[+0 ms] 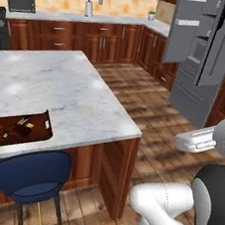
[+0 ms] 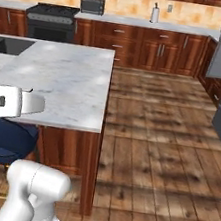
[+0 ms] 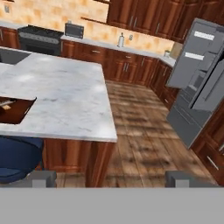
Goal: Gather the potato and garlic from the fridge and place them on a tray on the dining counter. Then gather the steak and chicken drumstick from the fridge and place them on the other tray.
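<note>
Meanwhile, gripper [image 3: 109, 178] spread empty beside the white-grey marble dining counter [image 3: 65, 100]; garlic, likely light and papery, wants a gentle mid-bulb pinch.

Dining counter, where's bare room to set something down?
The dining counter is bare marble from the tray at its near edge to the far edge and the corner toward the fridge. Crowded: the tray itself, with a stool tucked below it.

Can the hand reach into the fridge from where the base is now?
Probably not. The fridge stands open, but bare wood floor lies between it and the open, empty hand. Nothing blocks the way; the base likely must drive closer.
</note>
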